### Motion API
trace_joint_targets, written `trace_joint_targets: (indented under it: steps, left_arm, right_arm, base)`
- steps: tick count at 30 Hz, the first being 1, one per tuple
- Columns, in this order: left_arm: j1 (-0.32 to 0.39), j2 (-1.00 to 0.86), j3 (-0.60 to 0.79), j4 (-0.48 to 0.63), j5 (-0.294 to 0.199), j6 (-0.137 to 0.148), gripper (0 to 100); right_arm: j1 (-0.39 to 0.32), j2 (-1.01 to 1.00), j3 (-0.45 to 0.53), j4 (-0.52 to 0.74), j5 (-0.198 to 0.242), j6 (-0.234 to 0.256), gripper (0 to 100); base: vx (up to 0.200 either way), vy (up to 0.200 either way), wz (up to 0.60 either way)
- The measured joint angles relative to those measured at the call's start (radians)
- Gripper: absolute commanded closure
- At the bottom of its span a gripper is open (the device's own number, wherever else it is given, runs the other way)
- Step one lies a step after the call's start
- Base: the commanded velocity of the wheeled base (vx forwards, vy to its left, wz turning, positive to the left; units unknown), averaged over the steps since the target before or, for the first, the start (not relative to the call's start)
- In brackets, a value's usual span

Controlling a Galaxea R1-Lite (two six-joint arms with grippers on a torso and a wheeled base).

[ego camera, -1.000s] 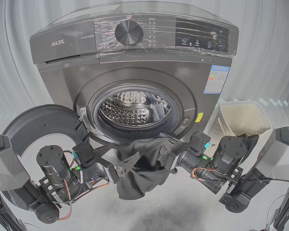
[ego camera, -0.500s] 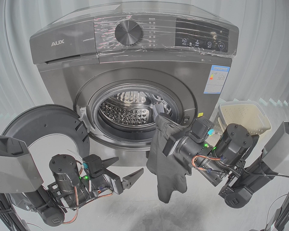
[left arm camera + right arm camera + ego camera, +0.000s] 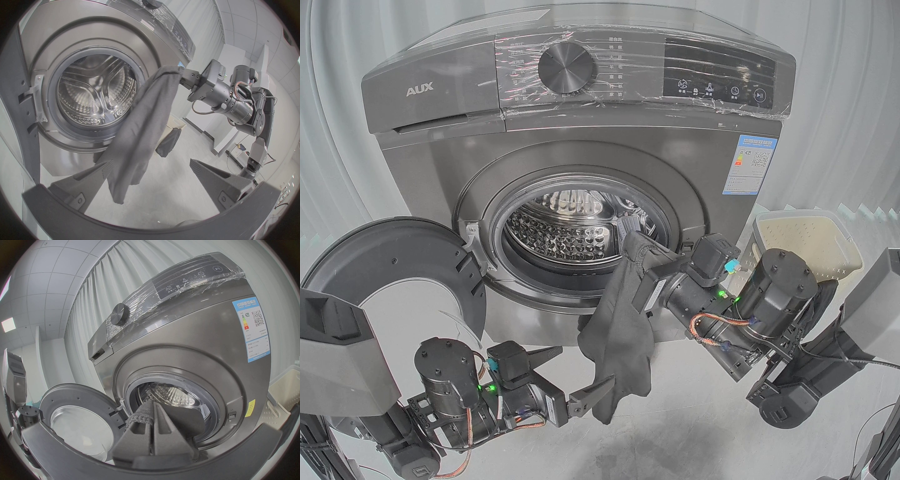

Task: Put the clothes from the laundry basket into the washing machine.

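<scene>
**Dark garment hanging from the right jaws at the drum mouth; left jaws standing apart**

The round door (image 3: 394, 262) of the washing machine (image 3: 575, 144) is standing fully open, up and to the left of the left jaws. Its inner face is showing in the right wrist view (image 3: 81, 424).

The left jaws are standing wide apart and gripping nothing. They are sitting low in front of the machine and pointing towards the hanging cloth. One of their fingers (image 3: 590, 392) is lying just beside the lower hem of the dark grey garment (image 3: 622, 325). In the left wrist view the garment (image 3: 140, 125) is hanging across the tip of one finger, while the other finger (image 3: 218, 184) is standing well apart from it. Whether cloth and finger are touching cannot be told.

The drum (image 3: 575, 231) is lying open above the left jaws and just behind the right jaws.

The right jaws are pressing together on the top edge of the garment, with the fingers (image 3: 165, 430) closing on its ribbed hem. They are holding it in front of the lower right rim of the drum mouth. From them the garment is drooping free, down and to the left, outside the drum.

The laundry basket (image 3: 806, 240) is standing on the floor to the right of the right jaws, beside the machine. A second dark cloth (image 3: 168, 142) is hanging over its side.
</scene>
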Motion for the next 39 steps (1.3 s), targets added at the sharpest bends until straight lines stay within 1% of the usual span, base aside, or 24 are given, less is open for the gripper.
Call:
trace_joint_targets:
  steps: [2,6,8,11,19,27,33,36,39]
  left_arm:
    - [-0.005,0.003,-0.002,0.0,0.0,0.0,0]
    - [-0.017,0.014,-0.015,0.0,0.0,0.001,0]
    - [-0.023,0.024,-0.024,0.0,0.0,0.002,0]
    - [-0.03,0.049,-0.043,0.0,0.0,0.007,0]
    - [-0.037,0.148,-0.132,0.0,0.008,0.023,0]
    - [-0.027,0.265,-0.279,0.0,0.041,0.039,0]
    - [-0.021,0.335,-0.366,0.0,0.058,0.042,0]
    - [-0.017,0.365,-0.401,0.001,0.084,0.043,0]
    - [-0.004,0.393,-0.444,0.001,0.132,0.043,0]
  right_arm:
    - [0.002,0.001,-0.005,0.005,-0.01,0.0,100]
    - [0.011,0.003,-0.026,0.063,-0.079,0.0,100]
    - [0.02,0.004,-0.041,0.099,-0.102,0.001,100]
    - [0.029,0.005,-0.065,0.122,-0.122,0.001,100]
    - [0.041,0.009,-0.093,0.133,-0.138,0.007,100]
    - [0.053,0.011,-0.095,0.13,-0.15,0.013,100]
    - [0.057,0.011,-0.092,0.123,-0.151,0.014,100]
    - [0.059,0.012,-0.092,0.122,-0.151,0.014,100]
    - [0.061,0.012,-0.091,0.121,-0.151,0.015,100]
  base:
    - [0.0,0.0,0.0]
    - [0.0,0.0,0.0]
    - [0.0,0.0,0.0]
    - [0.0,0.0,0.0]
    - [0.0,0.0,0.0]
    - [0.0,0.0,0.0]
    - [0.0,0.0,0.0]
    - [0.0,0.0,0.0]
    - [0.0,0.0,0.0]
